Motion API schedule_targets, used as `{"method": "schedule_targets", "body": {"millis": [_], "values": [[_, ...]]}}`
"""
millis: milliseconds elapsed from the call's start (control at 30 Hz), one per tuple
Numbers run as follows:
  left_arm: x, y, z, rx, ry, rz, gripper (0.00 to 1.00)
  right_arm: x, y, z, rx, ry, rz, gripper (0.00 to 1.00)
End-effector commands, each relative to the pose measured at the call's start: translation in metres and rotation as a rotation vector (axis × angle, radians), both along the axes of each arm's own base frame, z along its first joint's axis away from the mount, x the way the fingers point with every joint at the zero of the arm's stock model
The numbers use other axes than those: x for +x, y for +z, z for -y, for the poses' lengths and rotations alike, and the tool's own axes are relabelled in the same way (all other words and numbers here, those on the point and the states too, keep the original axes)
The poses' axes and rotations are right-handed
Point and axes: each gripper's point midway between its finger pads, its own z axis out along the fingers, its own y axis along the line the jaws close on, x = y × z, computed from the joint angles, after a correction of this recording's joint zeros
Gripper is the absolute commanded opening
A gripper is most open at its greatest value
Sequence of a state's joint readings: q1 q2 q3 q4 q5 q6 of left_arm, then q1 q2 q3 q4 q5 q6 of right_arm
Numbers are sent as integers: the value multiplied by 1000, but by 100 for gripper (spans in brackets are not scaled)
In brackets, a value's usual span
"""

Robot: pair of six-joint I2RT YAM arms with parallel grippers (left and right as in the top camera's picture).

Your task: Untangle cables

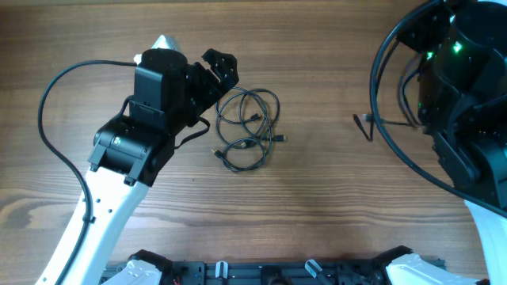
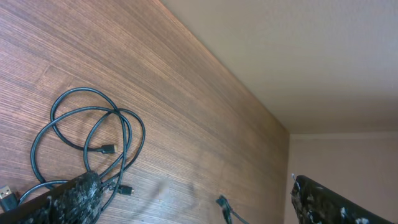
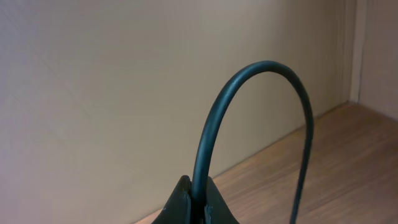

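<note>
Cables [image 1: 247, 127] lie looped together on the table [image 1: 317, 222]; left claw [image 1: 210, 93] is spread wide beside them. Right claw [image 3: 199, 202] is clamped on one cable [image 3: 249, 67]; most untangling is judged outstanding.

Overhead looked straight down at the desk [image 1: 333, 206]. Left wrist hovered high, sharing its cables [image 1: 245, 145]; right faced a wall [image 3: 124, 93].
</note>
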State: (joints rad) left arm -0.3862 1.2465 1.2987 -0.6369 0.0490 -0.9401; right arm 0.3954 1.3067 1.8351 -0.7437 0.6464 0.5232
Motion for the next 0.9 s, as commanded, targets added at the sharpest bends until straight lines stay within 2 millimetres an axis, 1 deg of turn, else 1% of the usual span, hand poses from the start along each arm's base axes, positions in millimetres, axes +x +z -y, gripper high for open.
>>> {"method": "schedule_targets", "body": {"millis": [0, 33, 67, 133, 200, 267, 333, 367, 400, 433, 500, 533, 567, 600, 633, 667, 700, 733, 833, 867], "values": [[0, 19, 20, 119, -224, 160, 93, 19, -17, -25, 15, 110, -52, 4], [-3, 24, 30, 132, -315, 208, 93, 24, -23, -33, 18, 143, -69, 4], [-6, 27, 36, 134, -360, 229, 93, 32, -32, -44, 22, 190, -96, 4], [-8, 26, 38, 142, -385, 235, 94, 44, -55, -72, 40, 317, -166, 4], [-6, 27, 37, 145, -376, 239, 98, 47, -73, -103, 57, 475, -230, 4], [1, 28, 26, 158, -328, 243, 100, 42, -85, -130, -4, 656, -276, 4], [10, 30, 7, 76, -223, 200, 100, 33, -93, -141, -92, 765, -302, 4], [16, 33, -4, -4, -164, 170, 100, 26, -96, -151, -141, 852, -306, 4], [21, 42, -15, -143, -121, 147, 100, 9, -98, -171, -228, 1044, -287, 4], [22, 50, -18, -204, -125, 151, 100, 1, -99, -179, -253, 1121, -278, 4], [25, 68, -22, -322, -128, 165, 100, -11, -102, -188, -289, 1226, -265, 4], [24, 73, -20, -357, -141, 168, 100, -17, -102, -193, -306, 1273, -253, 4], [23, 78, -17, -390, -163, 171, 100, -23, -103, -198, -326, 1332, -237, 4], [18, 86, -9, -440, -203, 169, 100, -30, -104, -204, -346, 1399, -217, 4], [14, 90, -3, -492, -220, 143, 98, -33, -105, -207, -350, 1437, -208, 4], [14, 90, -3, -537, -201, 107, 90, -32, -107, -209, -348, 1442, -211, 4], [13, 89, -2, -576, -183, 73, 91, -30, -111, -209, -345, 1443, -220, 4], [11, 89, 1, -608, -181, 45, 98, -29, -114, -211, -339, 1449, -229, 4], [5, 90, 12, -717, -160, -55, 100, -35, -126, -221, -314, 1547, -244, 4], [4, 94, 17, -789, -138, -103, 100, -33, -131, -222, -305, 1552, -263, 4]]}}
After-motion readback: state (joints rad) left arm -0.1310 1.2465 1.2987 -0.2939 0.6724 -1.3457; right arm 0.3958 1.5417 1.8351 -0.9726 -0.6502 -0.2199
